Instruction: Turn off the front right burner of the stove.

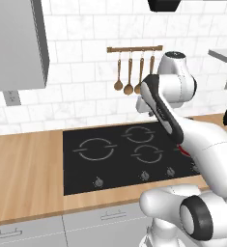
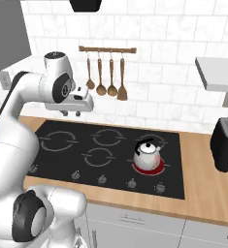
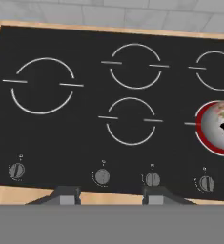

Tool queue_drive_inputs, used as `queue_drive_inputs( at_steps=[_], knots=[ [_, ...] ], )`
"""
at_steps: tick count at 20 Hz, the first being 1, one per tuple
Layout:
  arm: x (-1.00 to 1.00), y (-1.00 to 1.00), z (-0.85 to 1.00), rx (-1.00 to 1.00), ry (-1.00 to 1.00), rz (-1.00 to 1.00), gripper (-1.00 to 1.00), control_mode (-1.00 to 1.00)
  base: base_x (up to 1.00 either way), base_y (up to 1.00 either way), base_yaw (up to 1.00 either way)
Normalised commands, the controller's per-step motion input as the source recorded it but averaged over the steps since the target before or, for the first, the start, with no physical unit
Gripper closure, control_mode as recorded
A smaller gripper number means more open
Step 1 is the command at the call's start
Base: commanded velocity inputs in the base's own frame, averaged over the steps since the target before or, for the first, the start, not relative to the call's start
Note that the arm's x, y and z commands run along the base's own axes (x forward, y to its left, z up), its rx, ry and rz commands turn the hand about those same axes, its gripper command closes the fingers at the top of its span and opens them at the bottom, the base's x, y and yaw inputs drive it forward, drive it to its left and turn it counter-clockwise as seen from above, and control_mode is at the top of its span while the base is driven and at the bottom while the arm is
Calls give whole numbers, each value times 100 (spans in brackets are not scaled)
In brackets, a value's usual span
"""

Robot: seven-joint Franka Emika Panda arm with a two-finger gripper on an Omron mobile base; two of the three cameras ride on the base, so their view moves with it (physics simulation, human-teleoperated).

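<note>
Knobs run along the stove front edge just past my gripper, its jaws spread apart with nothing between. Front right burner glows red under the kettle, well right of my hand.

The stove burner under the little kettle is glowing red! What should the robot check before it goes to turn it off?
1. Front right burner on: ok, its ring glows red under the kettle.
2. Other zones on the stove off: ok, their rings are plain grey.
3. Knobs in sight: ok, a row of grey knobs lines the front edge; the rightmost one in the hand view sits in front of the red ring. Whether it controls that burner: cannot tell.
4. Gripper free: ok, open, nothing between its tips.
5. Gripper at the knob: not ok, it hangs high above the cooktop, left of the kettle.
</note>
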Motion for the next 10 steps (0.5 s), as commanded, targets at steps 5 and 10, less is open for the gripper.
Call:
queue_drive_inputs(
  at_steps=[5, 10],
  knots=[
    [-11, -63, -5, 17, -9, -5, -100, -100, 0, 0, 0],
    [-15, -100, -23, 28, -10, -12, -100, -100, 0, 0, 0]
  ],
)
